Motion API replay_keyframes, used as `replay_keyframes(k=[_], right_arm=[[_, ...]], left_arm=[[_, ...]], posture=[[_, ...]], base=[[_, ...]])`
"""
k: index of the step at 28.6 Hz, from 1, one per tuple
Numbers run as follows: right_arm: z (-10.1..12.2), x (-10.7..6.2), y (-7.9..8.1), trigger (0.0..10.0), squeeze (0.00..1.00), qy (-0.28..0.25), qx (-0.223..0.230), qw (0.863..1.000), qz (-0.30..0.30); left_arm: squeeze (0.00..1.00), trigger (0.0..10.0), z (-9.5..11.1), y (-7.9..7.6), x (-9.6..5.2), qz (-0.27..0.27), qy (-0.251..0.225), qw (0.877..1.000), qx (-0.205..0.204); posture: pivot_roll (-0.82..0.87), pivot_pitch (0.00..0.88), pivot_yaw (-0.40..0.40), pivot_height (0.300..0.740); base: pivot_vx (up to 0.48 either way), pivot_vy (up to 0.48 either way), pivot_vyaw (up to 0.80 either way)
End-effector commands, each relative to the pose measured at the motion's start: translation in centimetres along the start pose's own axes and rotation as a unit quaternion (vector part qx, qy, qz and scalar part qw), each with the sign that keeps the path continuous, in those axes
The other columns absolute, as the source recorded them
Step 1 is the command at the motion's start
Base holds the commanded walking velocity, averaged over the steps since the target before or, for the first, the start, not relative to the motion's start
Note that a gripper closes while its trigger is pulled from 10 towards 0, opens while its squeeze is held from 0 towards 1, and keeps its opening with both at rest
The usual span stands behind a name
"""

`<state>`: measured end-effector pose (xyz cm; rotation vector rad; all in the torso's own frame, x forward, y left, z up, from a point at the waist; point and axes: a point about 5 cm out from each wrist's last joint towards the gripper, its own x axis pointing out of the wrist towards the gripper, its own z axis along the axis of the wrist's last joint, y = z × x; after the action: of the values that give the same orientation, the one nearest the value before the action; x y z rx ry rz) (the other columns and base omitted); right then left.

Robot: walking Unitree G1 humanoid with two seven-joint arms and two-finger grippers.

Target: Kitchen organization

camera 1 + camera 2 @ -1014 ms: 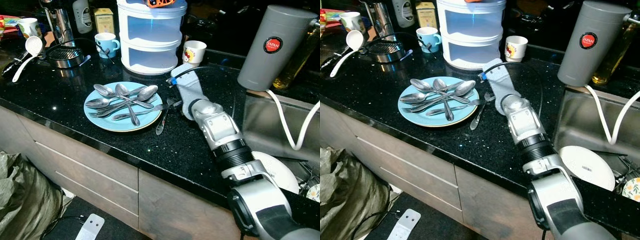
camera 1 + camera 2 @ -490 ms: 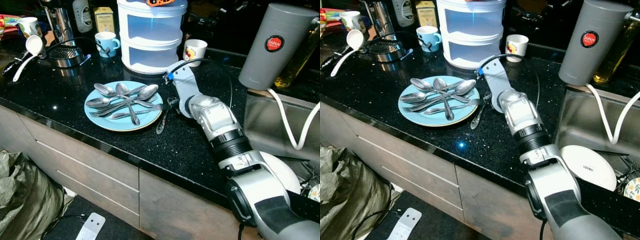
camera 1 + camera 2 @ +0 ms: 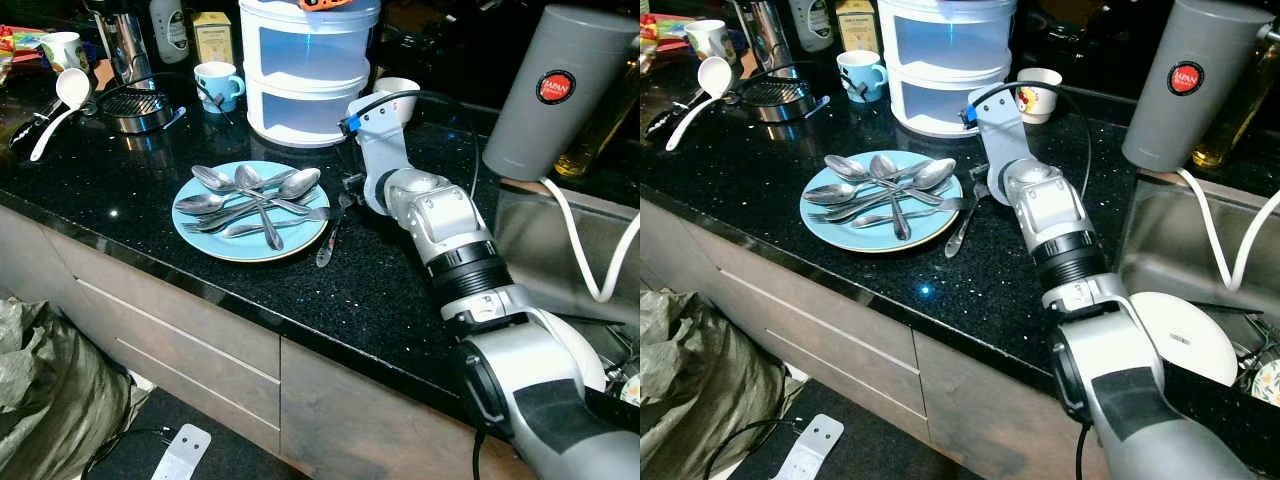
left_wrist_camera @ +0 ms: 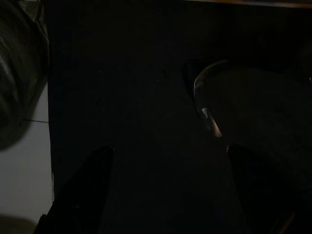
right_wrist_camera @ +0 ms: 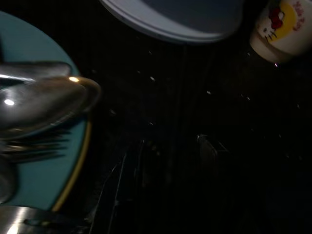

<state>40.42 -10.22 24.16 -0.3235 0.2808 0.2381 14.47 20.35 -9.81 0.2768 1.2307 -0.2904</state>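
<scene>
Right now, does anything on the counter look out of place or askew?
Yes. One fork lies on the black counter, beside the blue plate where the other spoons and forks are piled. The right gripper hovers just over its far end.

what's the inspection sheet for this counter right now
surface: black speckled countertop, sink at its right end.
job's things: blue plate piled with spoons; one utensil lies off its right edge.
clutter: blue cup, white tiered container, cartoon cup, grey flask, white ladle.
grippers: right gripper beside plate; left arm idle.
cables: white cord into sink.
surroundings: drawers, sack on floor.
</scene>
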Motion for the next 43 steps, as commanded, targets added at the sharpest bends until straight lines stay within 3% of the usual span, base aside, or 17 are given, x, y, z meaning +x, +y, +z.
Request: replay_keyframes(k=[1, 4, 10, 15, 16, 17, 18, 20, 21, 24, 34, 43], right_arm=[[-1.4, 0.2, -0.5, 10.0, 0.0, 0.051, -0.019, 0.998, -0.009], [-2.7, 0.3, -0.7, 10.0, 0.0, 0.092, -0.021, 0.996, 0.004], [-2.7, 0.1, -2.0, 10.0, 0.0, 0.106, -0.004, 0.994, -0.003], [-3.3, 0.2, -1.6, 10.0, 0.0, 0.123, 0.0, 0.992, 0.01], [-3.3, 0.2, -1.3, 8.7, 0.0, 0.127, -0.002, 0.992, 0.018], [-3.3, 0.2, -1.2, 8.7, 0.0, 0.129, -0.002, 0.991, 0.021], [-3.5, 0.2, -1.1, 3.7, 0.0, 0.134, -0.006, 0.991, 0.028], [-3.5, 0.2, -1.1, 3.7, 0.0, 0.135, -0.008, 0.99, 0.03], [-3.7, 0.1, -1.0, 0.0, 0.0, 0.14, -0.01, 0.989, 0.035], [-4.6, 0.1, 0.0, 0.0, 0.0, 0.155, 0.027, 0.983, 0.094], [-5.4, -0.2, -1.0, 0.0, 0.0, 0.165, 0.04, 0.98, 0.105], [-3.3, -1.2, -3.4, 0.0, 0.0, 0.058, 0.088, 0.986, 0.127]], left_arm=[[0.0, 10.0, -0.7, -1.1, 0.2, -0.021, 0.014, 1.0, -0.001], [0.0, 10.0, -0.8, -1.2, 0.2, -0.022, 0.015, 1.0, 0.002], [0.0, 10.0, -0.8, -1.3, 0.2, -0.025, 0.015, 1.0, 0.002], [0.0, 10.0, -0.8, -1.3, 0.2, -0.024, 0.015, 1.0, -0.002], [0.0, 10.0, -0.9, -1.3, 0.2, -0.024, 0.015, 1.0, -0.002], [0.0, 10.0, -0.9, -1.3, 0.2, -0.024, 0.015, 1.0, -0.001], [0.0, 10.0, -0.9, -1.3, 0.2, -0.024, 0.015, 1.0, -0.002], [0.0, 10.0, -0.9, -1.3, 0.2, -0.024, 0.015, 1.0, -0.002], [0.0, 10.0, -0.9, -1.3, 0.2, -0.024, 0.015, 1.0, -0.002], [0.0, 10.0, -0.9, -1.4, 0.2, -0.024, 0.014, 1.0, -0.003], [0.0, 10.0, -0.7, -1.4, 0.2, -0.023, 0.012, 1.0, -0.005], [0.0, 10.0, -0.6, -1.5, 0.3, -0.024, 0.011, 1.0, -0.005]], posture=[[-0.01, 0.0, -0.032, 0.74], [-0.02, 0.0, -0.03, 0.74], [-0.02, 0.0, -0.037, 0.74], [-0.01, 0.0, -0.044, 0.74], [-0.01, 0.0, -0.042, 0.74], [-0.01, 0.0, -0.044, 0.74], [-0.01, 0.0, -0.045, 0.74], [-0.01, 0.0, -0.045, 0.74], [-0.01, 0.0, -0.046, 0.74], [-0.01, 0.0, -0.052, 0.74], [-0.01, 0.0, -0.056, 0.74], [-0.02, 0.0, -0.052, 0.74]], base=[[0.0, 0.0, 0.0], [0.0, 0.0, 0.0], [0.0, 0.0, 0.0], [0.0, 0.0, 0.0], [0.0, 0.0, 0.0], [0.0, 0.0, 0.0], [0.0, 0.0, 0.0], [0.0, 0.0, 0.0], [0.0, 0.0, 0.0], [0.0, 0.0, 0.0], [0.0, 0.0, 0.0], [0.0, 0.0, 0.0]])
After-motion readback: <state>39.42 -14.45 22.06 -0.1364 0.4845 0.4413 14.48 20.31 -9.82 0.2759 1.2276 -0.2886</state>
